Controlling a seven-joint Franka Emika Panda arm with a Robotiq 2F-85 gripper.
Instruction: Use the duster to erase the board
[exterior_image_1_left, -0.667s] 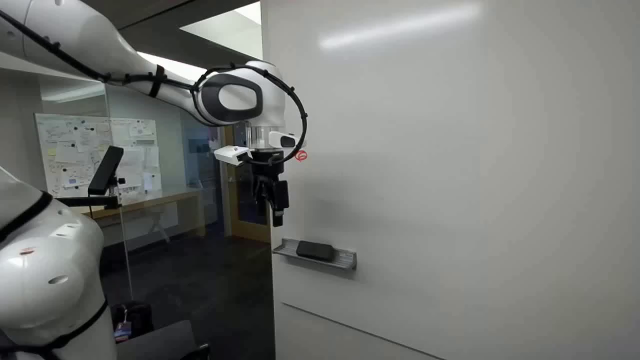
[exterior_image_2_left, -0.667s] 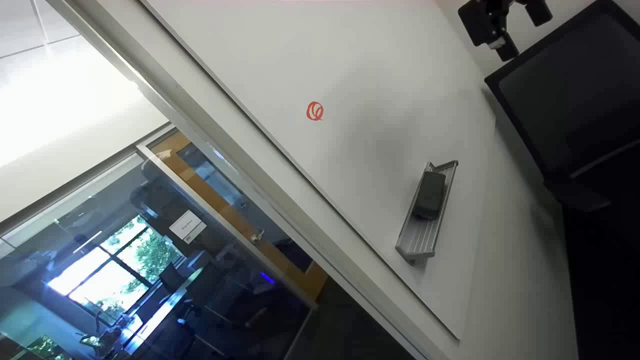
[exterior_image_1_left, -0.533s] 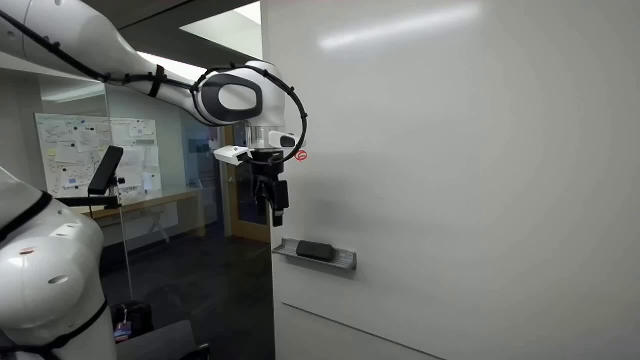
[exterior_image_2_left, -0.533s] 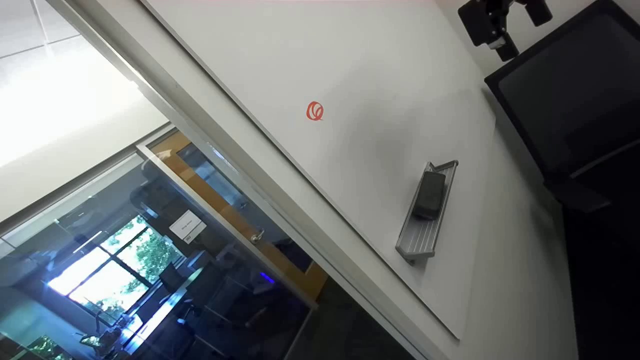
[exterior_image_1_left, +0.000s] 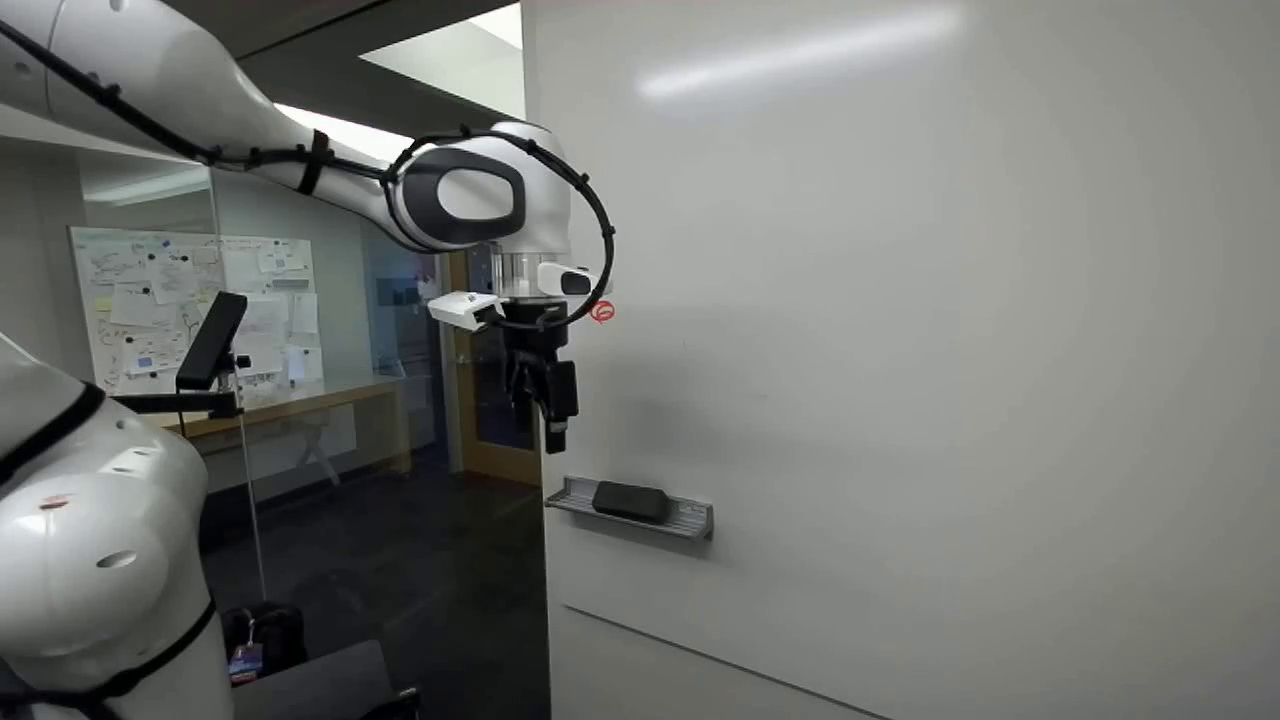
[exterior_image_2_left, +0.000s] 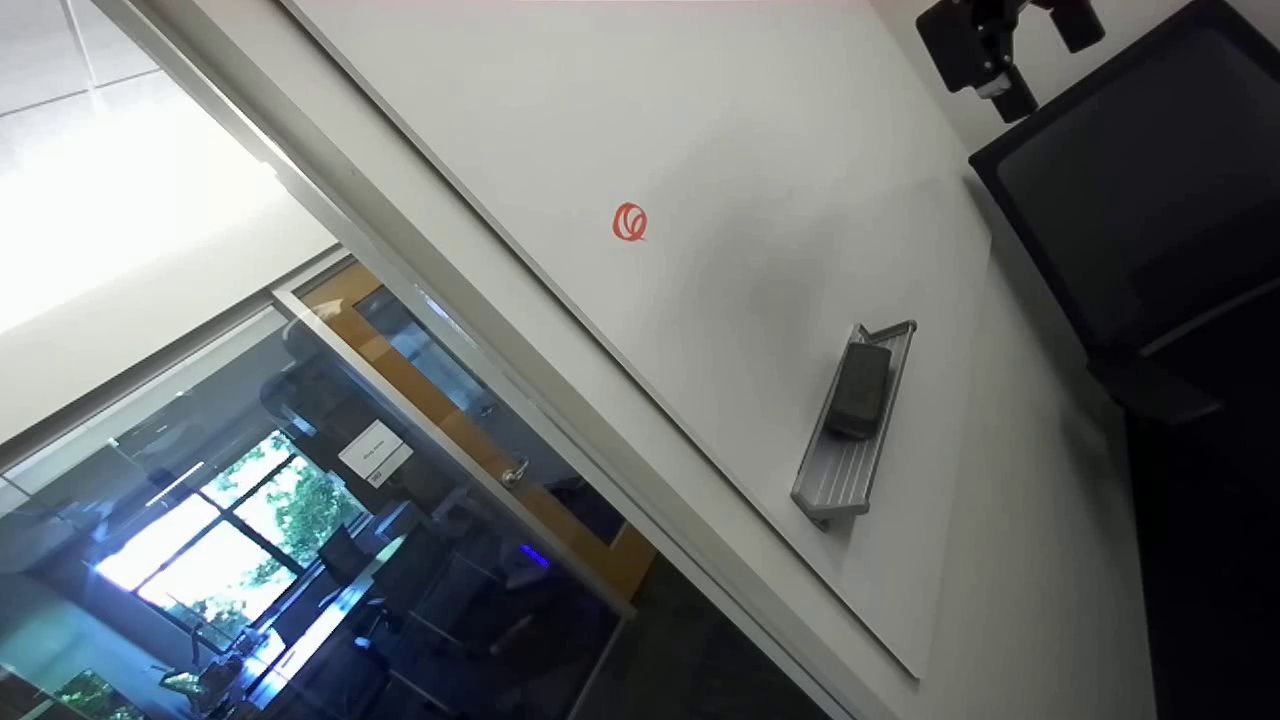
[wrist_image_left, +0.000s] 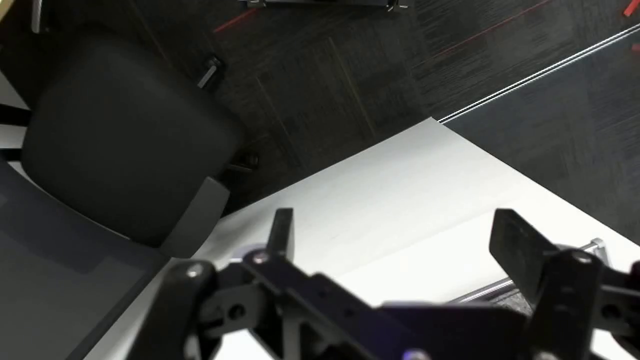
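Note:
The duster (exterior_image_1_left: 631, 502) is a small black block lying on the grey tray ledge (exterior_image_1_left: 690, 518) of the board (exterior_image_1_left: 900, 380). An exterior view also shows the duster (exterior_image_2_left: 860, 390) on the ledge (exterior_image_2_left: 838, 485). A small red scribble (exterior_image_2_left: 630, 222) is on the white board (exterior_image_2_left: 560, 120); the scribble (exterior_image_1_left: 601, 312) also shows beside the wrist cable. My gripper (exterior_image_1_left: 556, 440) points down, above and apart from the ledge. In the wrist view my gripper (wrist_image_left: 395, 215) is open with nothing between its fingers. The ledge (wrist_image_left: 487, 289) is partly hidden behind the right finger there; the duster is not discernible.
A dark chair (wrist_image_left: 125, 140) stands by the board's lower edge in the wrist view. A large black panel (exterior_image_2_left: 1150, 180) is close to the gripper in an exterior view. A glass wall and a distant board with papers (exterior_image_1_left: 150, 300) are behind the arm.

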